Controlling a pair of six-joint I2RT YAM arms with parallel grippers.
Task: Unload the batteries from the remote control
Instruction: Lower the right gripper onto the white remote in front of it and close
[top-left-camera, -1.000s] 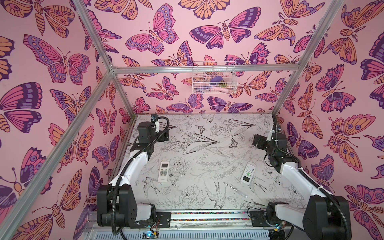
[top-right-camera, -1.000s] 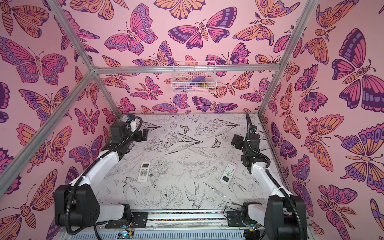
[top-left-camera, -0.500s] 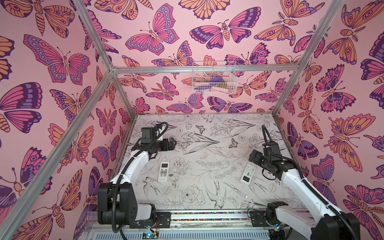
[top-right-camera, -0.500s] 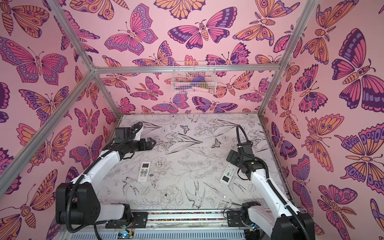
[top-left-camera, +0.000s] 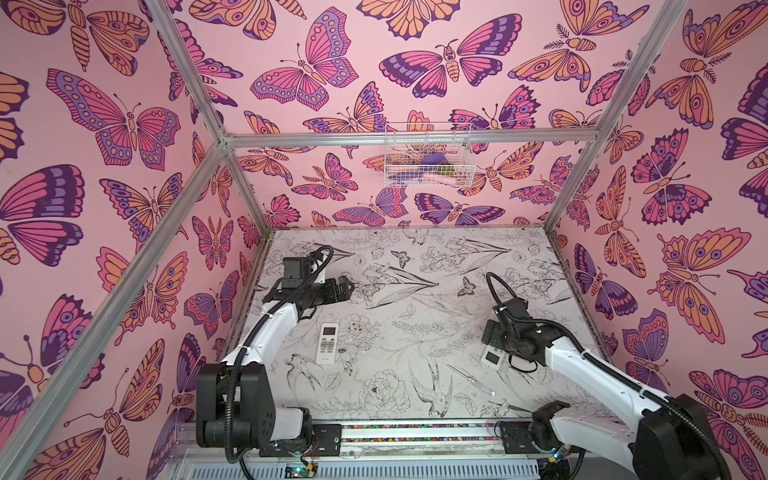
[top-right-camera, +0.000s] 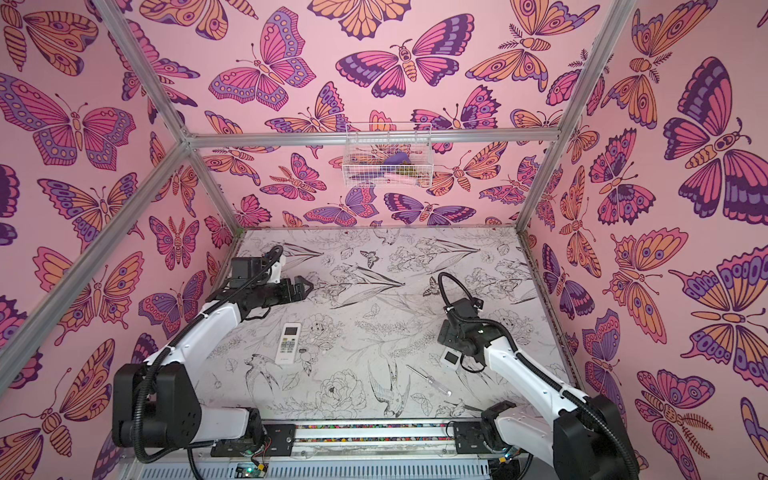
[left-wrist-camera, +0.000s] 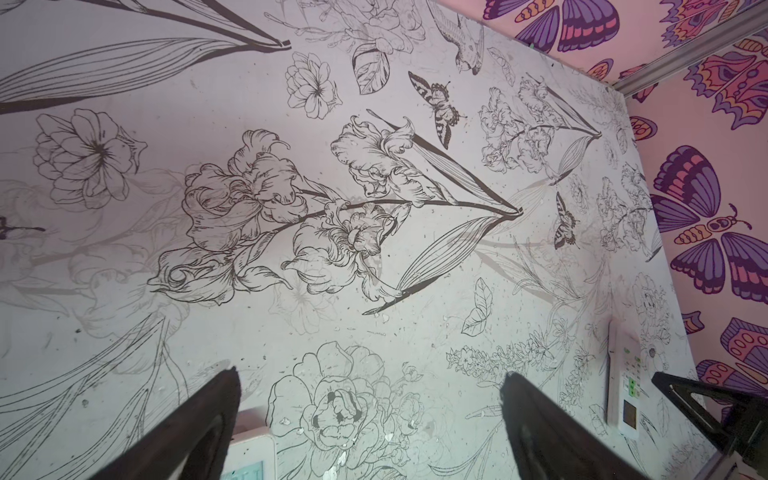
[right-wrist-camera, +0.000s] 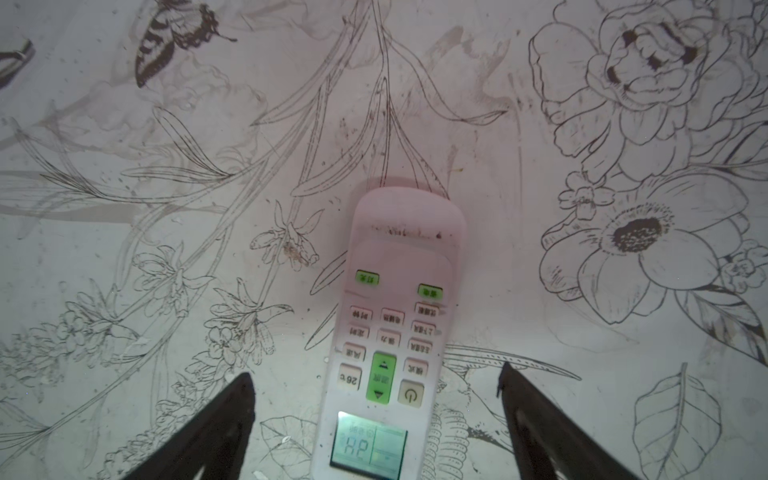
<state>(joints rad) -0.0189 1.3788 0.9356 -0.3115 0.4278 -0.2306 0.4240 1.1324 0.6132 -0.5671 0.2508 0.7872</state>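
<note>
Step in hand: judged to be the approach to a first grasp; no battery is out yet.
Right hand (right-wrist-camera: 375, 373): jaws wide apart, straddling the display end of the near remote (right-wrist-camera: 399, 291), with neither finger on its sides.
Left hand (left-wrist-camera: 370, 374): jaws apart, holding nothing, hanging over bare desk (top-left-camera: 415, 299) beyond the second remote (top-left-camera: 327, 344).
Near remote: flat on the desk, buttons and lit display facing up.
Batteries: none in view. Likely inside the remotes, behind covers on undersides that the pictures do not show.
Screwdriver (top-left-camera: 471, 380): lying on the desk just beside the near remote, towards the front edge, untouched.
Grip advice: centre the jaws across the remote's narrow width and lower until the pads are level with its side walls. Close squarely, so the body does not twist or skate on the smooth desk.
After the grip: the remote probably has to be turned button-side down to bring the battery cover up. The left hand is free to steady it or work the cover.
Risk: a grip near one end may let the far end droop. Pads landing on the buttons rather than the sides could slip.
</note>
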